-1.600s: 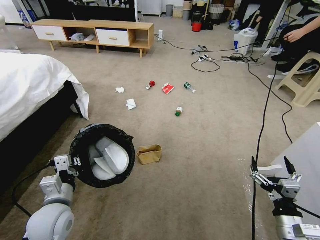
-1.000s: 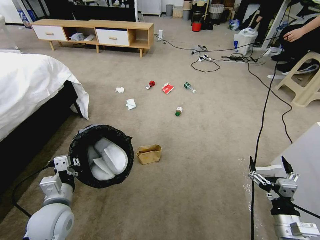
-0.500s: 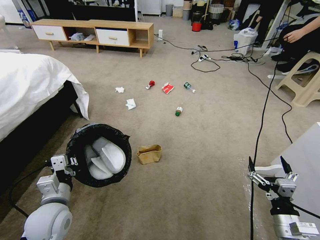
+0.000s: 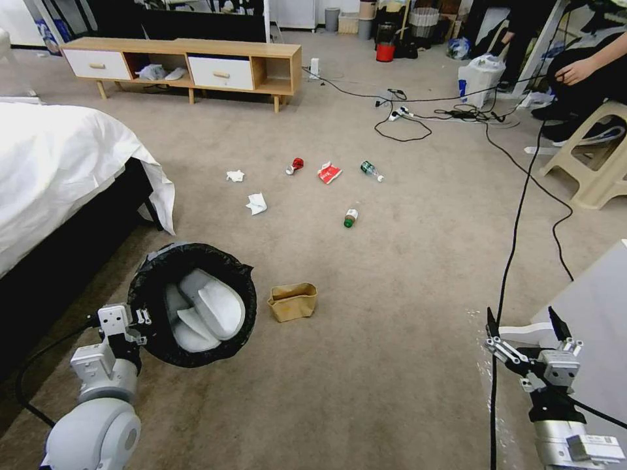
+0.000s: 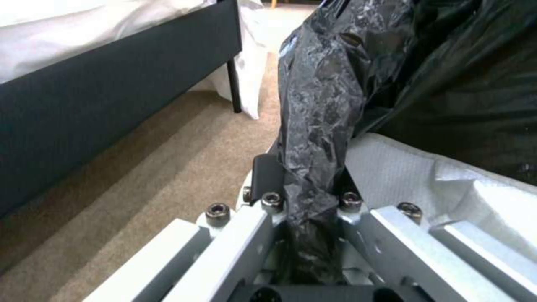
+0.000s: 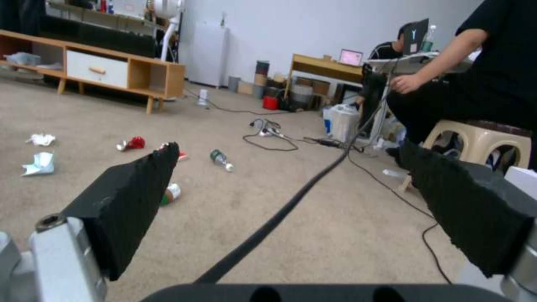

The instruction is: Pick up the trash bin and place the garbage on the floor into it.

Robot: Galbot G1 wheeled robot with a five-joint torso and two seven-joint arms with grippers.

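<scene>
My left gripper (image 4: 135,321) is shut on the near rim of the trash bin (image 4: 196,251), a round bin lined with a black bag and tilted so its mouth faces me; white items lie inside. The left wrist view shows the black bag rim (image 5: 313,138) pinched between the fingers (image 5: 267,176). Garbage lies on the carpet: a brown paper bag (image 4: 292,301) just right of the bin, two tissues (image 4: 256,203) (image 4: 234,175), a red can (image 4: 296,164), a snack wrapper (image 4: 328,172) and two bottles (image 4: 371,170) (image 4: 351,218). My right gripper (image 4: 522,321) hangs open at the lower right, holding nothing.
A bed (image 4: 59,163) borders the left side. A black cable (image 4: 516,222) runs down the right, past my right gripper (image 6: 288,149). A low wooden cabinet (image 4: 196,65), a beige stool (image 4: 588,156), a white shopping bag (image 4: 480,78) and a red bucket (image 4: 385,52) stand farther back.
My left arm and the bin have shifted slightly left and toward me. The right gripper has drifted a little left and lower. The litter has not moved.
</scene>
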